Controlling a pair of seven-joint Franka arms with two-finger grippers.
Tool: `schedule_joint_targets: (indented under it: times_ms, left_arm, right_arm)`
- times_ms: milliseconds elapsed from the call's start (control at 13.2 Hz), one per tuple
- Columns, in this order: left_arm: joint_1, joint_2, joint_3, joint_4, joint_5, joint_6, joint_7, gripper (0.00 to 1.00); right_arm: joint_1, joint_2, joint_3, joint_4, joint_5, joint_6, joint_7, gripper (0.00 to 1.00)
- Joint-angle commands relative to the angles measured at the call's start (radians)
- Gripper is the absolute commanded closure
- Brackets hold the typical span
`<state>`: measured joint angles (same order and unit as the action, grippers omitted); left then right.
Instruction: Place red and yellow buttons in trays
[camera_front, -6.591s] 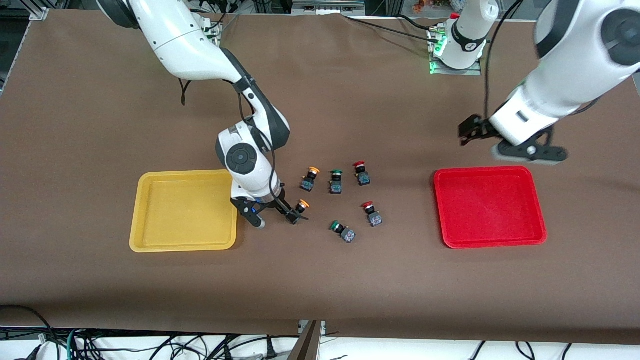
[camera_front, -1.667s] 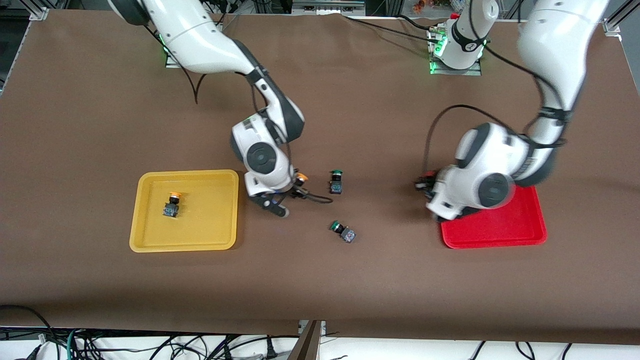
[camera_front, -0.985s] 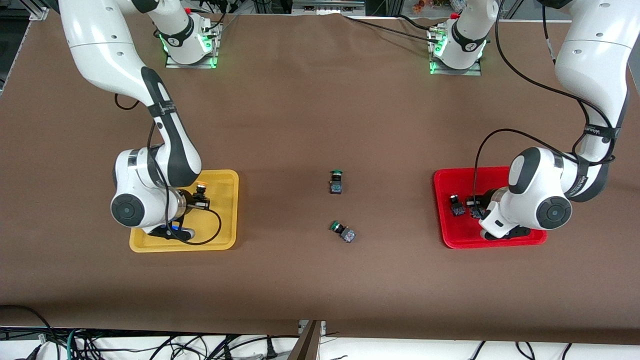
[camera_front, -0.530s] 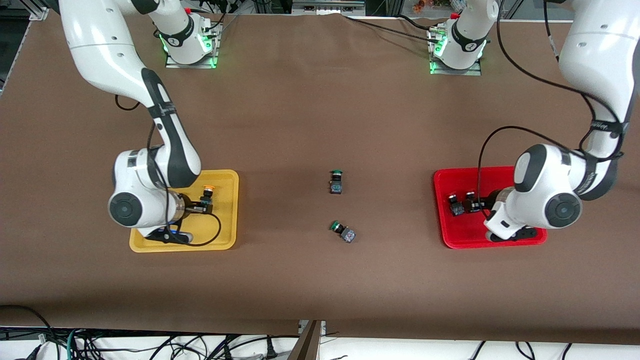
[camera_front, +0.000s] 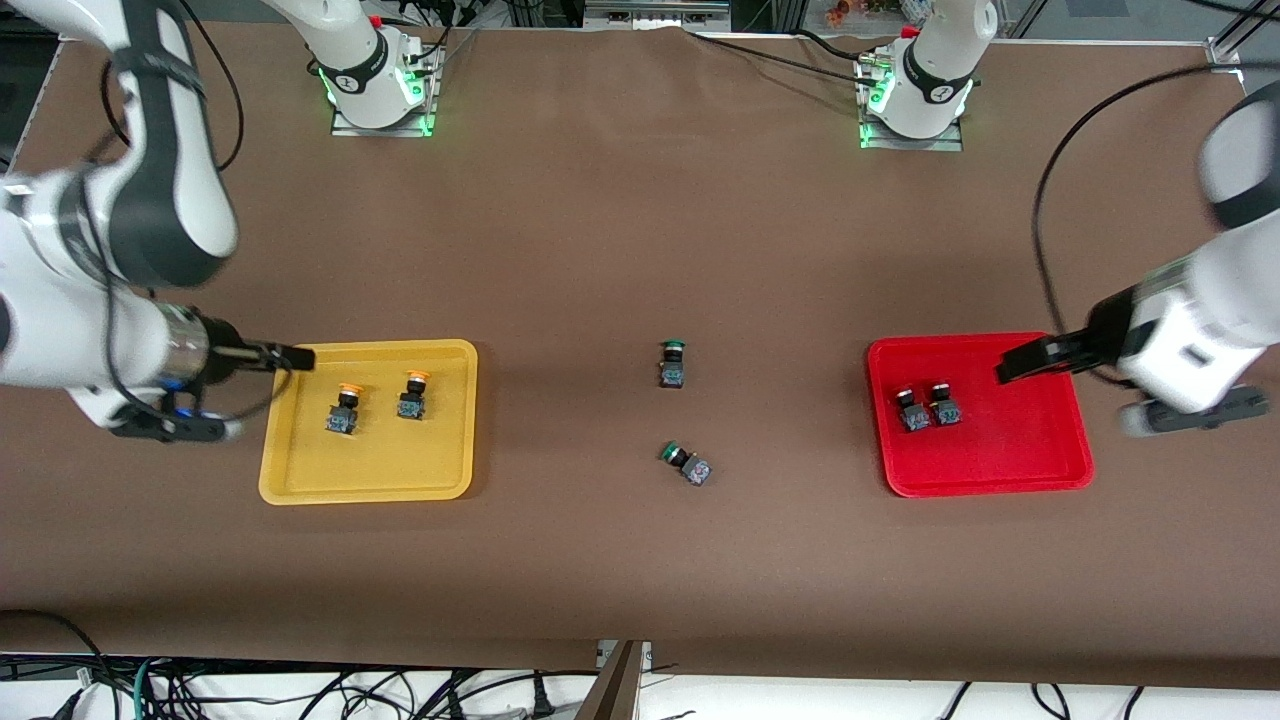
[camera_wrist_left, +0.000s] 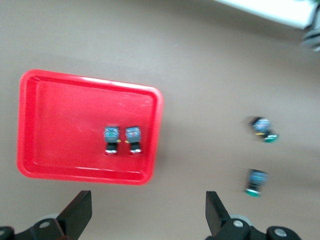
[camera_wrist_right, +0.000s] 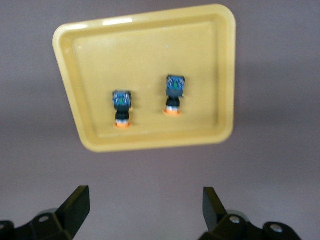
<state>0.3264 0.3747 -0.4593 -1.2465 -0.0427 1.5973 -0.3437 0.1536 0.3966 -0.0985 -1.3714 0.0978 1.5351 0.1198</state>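
Note:
Two yellow-capped buttons (camera_front: 342, 408) (camera_front: 411, 395) lie side by side in the yellow tray (camera_front: 370, 460). Two red buttons (camera_front: 911, 410) (camera_front: 943, 403) lie side by side in the red tray (camera_front: 1000, 450). My right gripper (camera_front: 290, 357) is open and empty, raised over the yellow tray's rim at the right arm's end. My left gripper (camera_front: 1020, 362) is open and empty, raised over the red tray. The right wrist view shows the yellow tray (camera_wrist_right: 150, 45) with both buttons (camera_wrist_right: 121, 107) (camera_wrist_right: 174, 93) below the open right gripper (camera_wrist_right: 145, 210). The left wrist view shows the red tray (camera_wrist_left: 65, 110) with its buttons (camera_wrist_left: 111, 139) (camera_wrist_left: 133, 138) below the open left gripper (camera_wrist_left: 145, 215).
Two green-capped switches (camera_front: 672, 364) (camera_front: 685, 463) lie on the brown mat between the trays, also in the left wrist view (camera_wrist_left: 263, 129) (camera_wrist_left: 255, 181). The arm bases (camera_front: 375, 75) (camera_front: 915, 90) stand along the edge farthest from the front camera.
Both grippers have let go of their buttons and risen away from the trays toward the table's ends. The second yellow button and second red button now rest in their trays.

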Motion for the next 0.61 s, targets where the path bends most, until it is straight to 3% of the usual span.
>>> schedule_joint_targets:
  times_ms: [0,152,303,530]
  left_arm:
    - [0.028,0.026,-0.009,0.094,-0.008,-0.136,0.022,0.0]
    - [-0.044,-0.076,0.02,0.005,0.098,-0.154,0.079,0.0]
    - [-0.203,-0.173,0.179,-0.118,0.096,-0.137,0.144,0.0]
    - [-0.363,-0.4,0.414,-0.461,0.063,0.153,0.295,0.0]
  right_arm:
    - [-0.011,-0.144,0.014,-0.046,-0.045,-0.076,-0.002,0.0]
    - [-0.012,-0.229,0.016,-0.063,-0.052,-0.13,-0.003,0.0]
    - [-0.022,-0.292,0.035,-0.097,-0.064,-0.166,-0.009,0.0]
    - [-0.037,-0.367,0.037,-0.081,-0.073,-0.162,0.003,0.0]
